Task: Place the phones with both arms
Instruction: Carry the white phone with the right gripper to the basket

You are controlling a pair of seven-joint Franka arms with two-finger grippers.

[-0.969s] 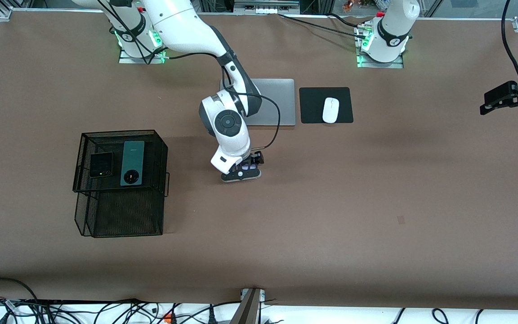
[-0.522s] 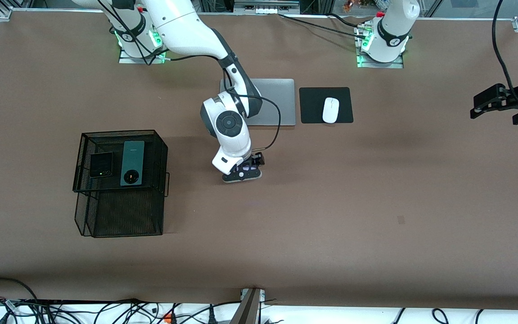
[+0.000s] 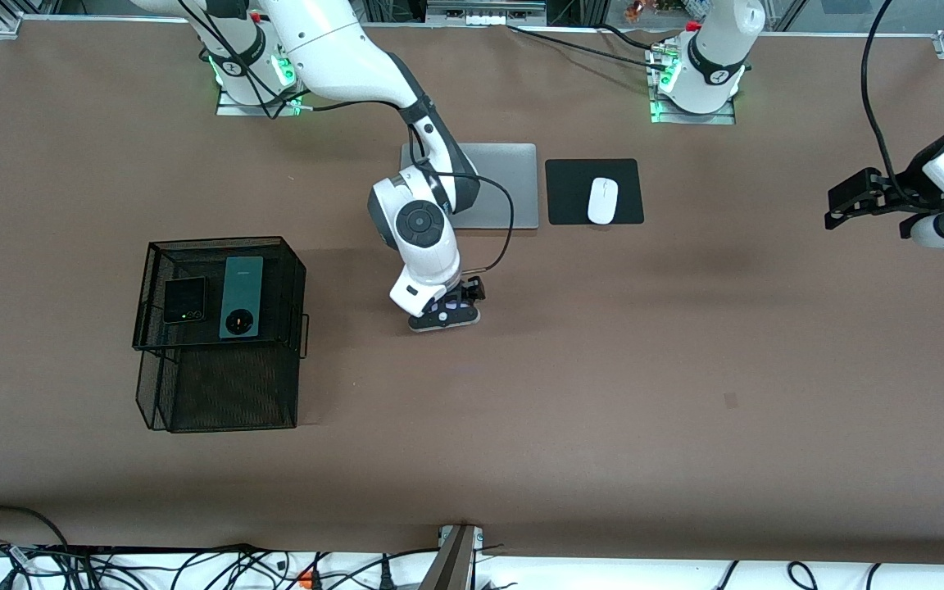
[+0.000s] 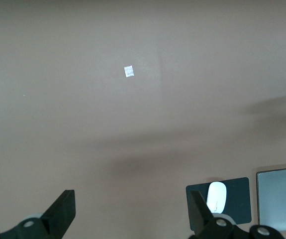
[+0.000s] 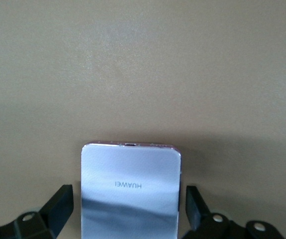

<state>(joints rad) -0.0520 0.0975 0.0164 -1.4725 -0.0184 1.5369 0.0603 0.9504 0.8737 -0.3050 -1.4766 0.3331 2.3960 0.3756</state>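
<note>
Right gripper [image 3: 446, 311]: centre of the front view, low over the brown table [image 3: 603, 369], just below the silver laptop [image 3: 492, 184] in the frame. Fingers stand either side of the pale lilac-white phone [image 3: 444, 319]; in the right wrist view the phone [image 5: 129, 191] fills the gap between the two fingers [image 5: 58, 206], with a thin gap showing at each side, so contact cannot be told. The phone lies flat, its mirrored back showing reversed lettering.

Left gripper [image 3: 857, 201]: right edge of the front view, in the air over bare table at the left arm's end. Fingers spread wide and hold nothing; the left wrist view shows both fingers [image 4: 63, 211] apart above bare table.

Wire mesh basket [image 3: 218, 414]: left of centre in the front view, two tiers. On its upper tier lie the small squarish black phone [image 3: 184, 300] and, just beside it, the longer dark green phone [image 3: 242, 297] with its round camera ring.

White mouse [image 3: 602, 200]: on a black mouse pad [image 3: 570, 192], upper centre, beside the laptop.
</note>
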